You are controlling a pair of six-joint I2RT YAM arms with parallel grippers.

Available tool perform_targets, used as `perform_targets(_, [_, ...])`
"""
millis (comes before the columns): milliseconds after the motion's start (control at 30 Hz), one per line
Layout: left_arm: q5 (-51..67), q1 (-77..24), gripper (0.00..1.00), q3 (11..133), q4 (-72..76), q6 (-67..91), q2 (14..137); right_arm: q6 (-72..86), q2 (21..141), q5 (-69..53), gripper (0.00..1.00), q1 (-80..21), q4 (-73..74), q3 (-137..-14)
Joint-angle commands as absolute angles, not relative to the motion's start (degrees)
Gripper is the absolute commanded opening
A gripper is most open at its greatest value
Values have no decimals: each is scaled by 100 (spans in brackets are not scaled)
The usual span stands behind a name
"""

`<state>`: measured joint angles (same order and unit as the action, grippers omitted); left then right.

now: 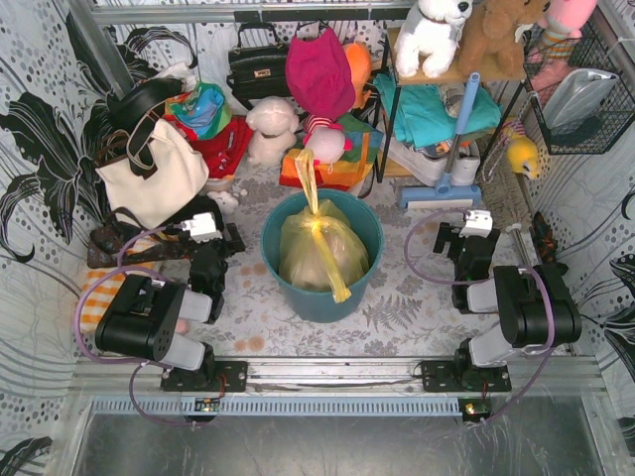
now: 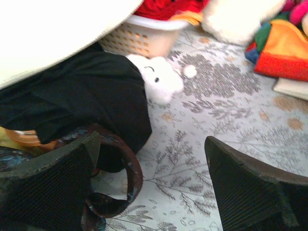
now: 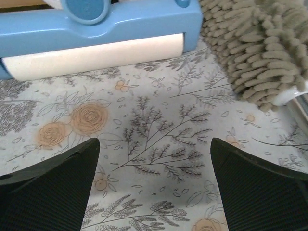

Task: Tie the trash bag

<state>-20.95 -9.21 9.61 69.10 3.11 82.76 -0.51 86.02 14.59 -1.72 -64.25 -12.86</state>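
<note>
Trash bag [image 1: 317, 250] sits in the teal bin [image 1: 371, 230]. Left hand [image 2: 151, 147] at nine o'clock, right hand [image 3: 155, 147] at three, both gape empty.

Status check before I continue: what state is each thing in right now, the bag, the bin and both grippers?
Thin translucent yellow-green plastic trash bag: in the bin, neck gathered, one strip upright, one hanging down the front; knot not certain.
Round teal plastic bin: upright, holding the bag.
Left gripper: open, empty, above the floral table cover.
Right gripper: open, empty, above the same cover.
</note>
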Motion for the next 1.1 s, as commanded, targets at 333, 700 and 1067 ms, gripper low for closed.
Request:
perform_targets(333, [-1599, -800, 98, 962, 7417, 329, 8403, -149, 8819, 1161, 97, -154, -7518, -1095])
perform_targets(700, [-1582, -795, 98, 965, 7407, 330, 8405, -149, 8815, 1154, 97, -149, -7513, -1086])
perform_targets(1067, [-1583, -795, 98, 971, 7405, 329, 8402, -146, 8815, 1155, 97, -149, -7513, -1087])
